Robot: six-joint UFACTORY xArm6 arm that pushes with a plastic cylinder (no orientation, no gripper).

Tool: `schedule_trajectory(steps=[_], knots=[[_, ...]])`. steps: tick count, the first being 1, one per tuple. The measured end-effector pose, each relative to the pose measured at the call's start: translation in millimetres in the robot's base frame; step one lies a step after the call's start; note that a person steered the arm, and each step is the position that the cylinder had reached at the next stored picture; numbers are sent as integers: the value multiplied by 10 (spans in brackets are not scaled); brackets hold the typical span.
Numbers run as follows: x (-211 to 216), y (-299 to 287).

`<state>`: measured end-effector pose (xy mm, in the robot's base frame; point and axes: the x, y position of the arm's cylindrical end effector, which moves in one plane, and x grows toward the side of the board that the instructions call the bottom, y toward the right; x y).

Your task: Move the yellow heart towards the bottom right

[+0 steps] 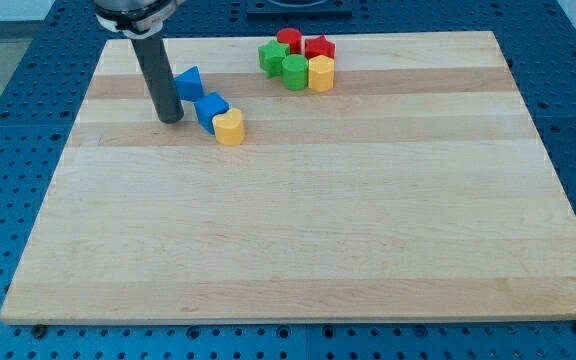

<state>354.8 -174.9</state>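
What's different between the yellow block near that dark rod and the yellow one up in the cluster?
The yellow heart is heart-shaped; the yellow hexagon is six-sided. The heart touches only a blue cube, while the hexagon is packed among red and green blocks. The heart sits closer to my tip, at its right. Both share the same yellow.

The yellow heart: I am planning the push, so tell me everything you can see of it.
The yellow heart is a small, solid-looking block with a smooth, matte yellow surface, lying flat on the wooden board in its upper-left part. Its upper-left side touches a blue block, behind which sits a second blue block. My tip stands to the view's left of it, apart, not touching. The board to its lower right is open.
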Motion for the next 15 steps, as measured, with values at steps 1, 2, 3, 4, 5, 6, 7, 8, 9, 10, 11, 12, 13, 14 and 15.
schedule_trajectory(steps=[1, 2, 3, 4, 5, 6, 7, 8, 9, 10, 11, 12, 13, 14, 15], knots=[[-37, 33], [-68, 41], [-69, 243], [-45, 608], [164, 883], [542, 932], [750, 1361], [852, 1931], [1052, 2286], [1230, 2585], [1443, 2907], [1648, 3166], [1725, 3218], [1725, 3095], [1728, 2691]])
